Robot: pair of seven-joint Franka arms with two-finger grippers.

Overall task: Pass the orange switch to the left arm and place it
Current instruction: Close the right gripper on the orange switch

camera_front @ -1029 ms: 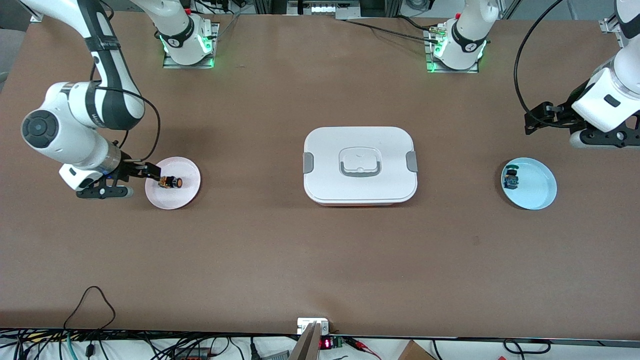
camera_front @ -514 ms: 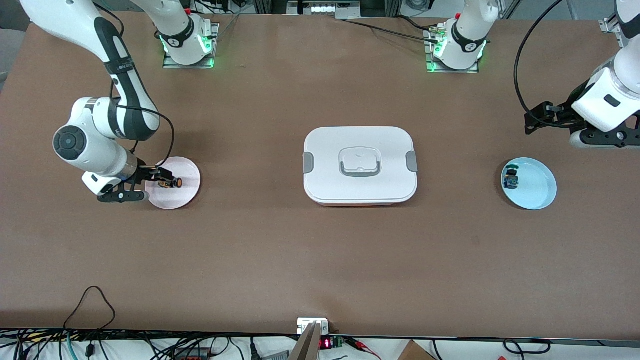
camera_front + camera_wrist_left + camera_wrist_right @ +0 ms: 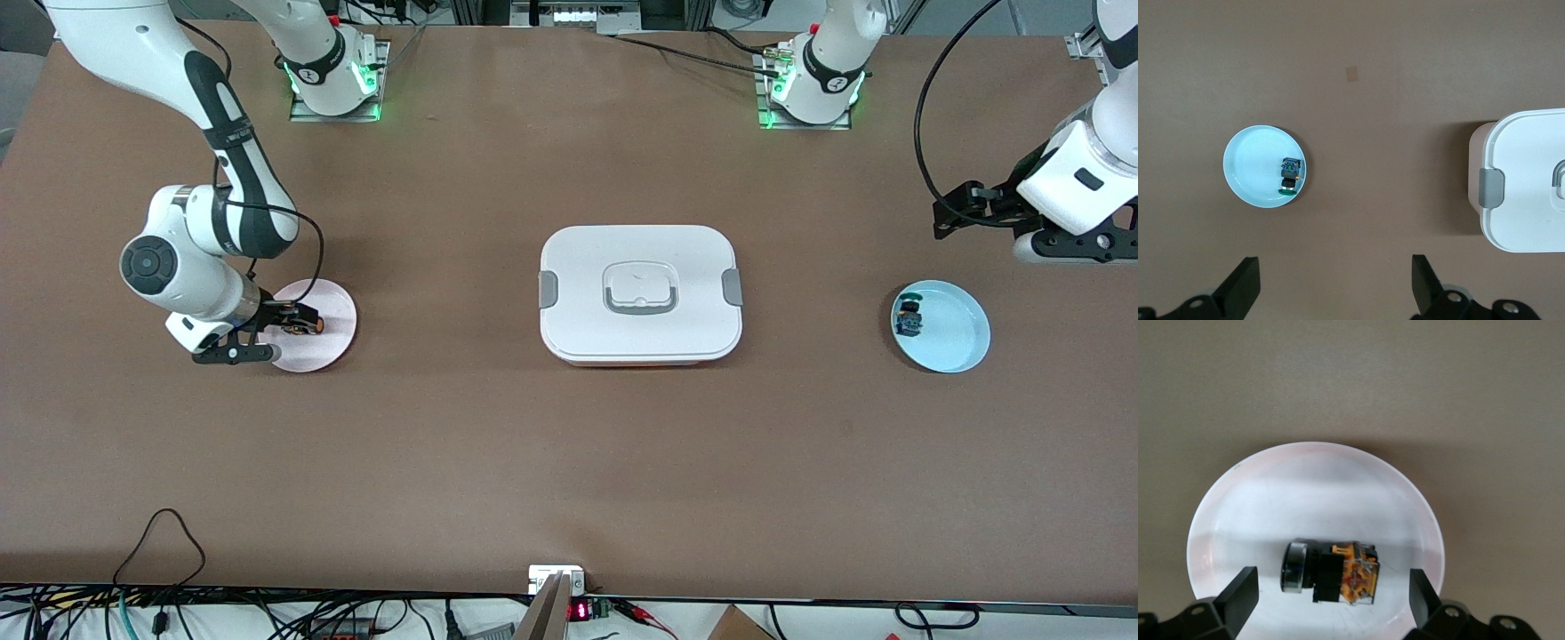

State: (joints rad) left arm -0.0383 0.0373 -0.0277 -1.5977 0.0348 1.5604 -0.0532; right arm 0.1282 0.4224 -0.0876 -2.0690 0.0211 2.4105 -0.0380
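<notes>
Since a second ago our right gripper point(image 3: 298, 318) has come down over the pink plate point(image 3: 333, 307); fingers spread, straddling the orange switch point(image 3: 1330, 577), whose long axis runs three-to-nine between them; left gripper point(image 3: 947, 216) waits open.

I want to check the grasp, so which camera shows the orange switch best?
The right wrist view: the orange switch lies large on the pink plate between the open right gripper fingers. The front view shows it tiny and partly covered; the left wrist view misses it.
</notes>
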